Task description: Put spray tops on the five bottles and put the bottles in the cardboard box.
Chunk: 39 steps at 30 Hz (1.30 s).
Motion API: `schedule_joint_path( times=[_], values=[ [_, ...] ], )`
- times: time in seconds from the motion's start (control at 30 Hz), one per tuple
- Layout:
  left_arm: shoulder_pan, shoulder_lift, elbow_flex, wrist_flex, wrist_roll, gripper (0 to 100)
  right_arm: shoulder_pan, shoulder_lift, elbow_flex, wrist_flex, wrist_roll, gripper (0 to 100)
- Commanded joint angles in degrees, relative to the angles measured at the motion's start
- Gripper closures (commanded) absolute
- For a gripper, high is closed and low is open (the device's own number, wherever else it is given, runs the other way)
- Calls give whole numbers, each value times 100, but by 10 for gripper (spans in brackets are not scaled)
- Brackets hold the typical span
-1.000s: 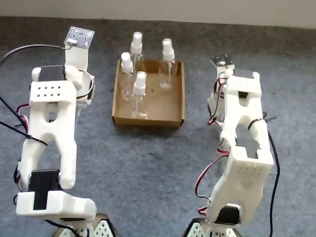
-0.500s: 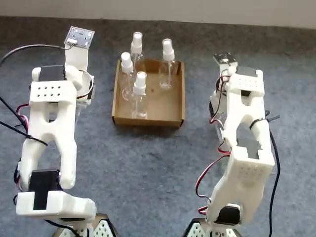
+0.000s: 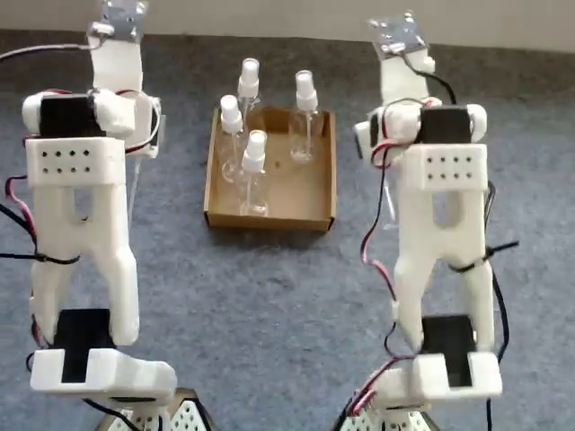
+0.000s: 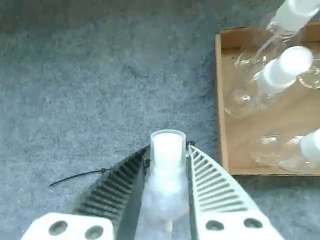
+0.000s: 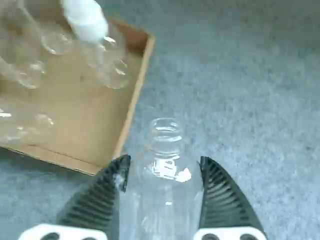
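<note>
A cardboard box [image 3: 269, 221] sits on the grey carpet [image 3: 269, 305], between the two arms. Four clear bottles [image 3: 255, 180] stand up inside the box, and each one has a white spray top on it. Three of them stand in the half of the box that is nearer the left arm [image 3: 76, 180]. The fourth stands alone by the back wall, in the half of the box that is nearer the right arm [image 3: 440, 197]. The left gripper [image 4: 168, 150] is outside the box, on the left arm's side of it. Its two fingers [image 4: 120, 180] are squeezed tight on a white spray top [image 4: 167, 172], which points straight up between them. A thin black strip [image 4: 75, 176] lies on the carpet on that same side, farther from the box than the gripper. The right gripper [image 5: 164, 162] is outside the box too, on the right arm's side, close to the box's front corner. It holds an open bottle [image 5: 165, 200] between its fingers. This bottle is clear, it has no top on, and its round mouth faces up. It is not in the box, and it does not touch the box.
</note>
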Motion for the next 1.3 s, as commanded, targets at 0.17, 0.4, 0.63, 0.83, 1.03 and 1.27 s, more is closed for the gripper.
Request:
schedule_joint_path(
  times=[0.17,0.4,0.63,0.83,1.03,1.27],
  values=[
    [980,-295,-1912,835,334,947,-1279,-2220,2431,-1824,-299,936],
    [1112,-303,-2563,826,932,947,-2088,-4198,5420,-4013,-299,937],
    [1385,-303,-3864,844,1046,947,-2457,-5314,6897,-4743,-290,985],
    [2255,-303,-4549,835,1020,947,-2932,-5376,7064,-4743,-255,985],
    [2712,-295,-5007,844,1037,947,-2941,-5446,7310,-4945,-387,990],
    [2738,-312,-5569,1266,1046,947,-2765,-7451,8945,-6141,-791,991]
  ],
)
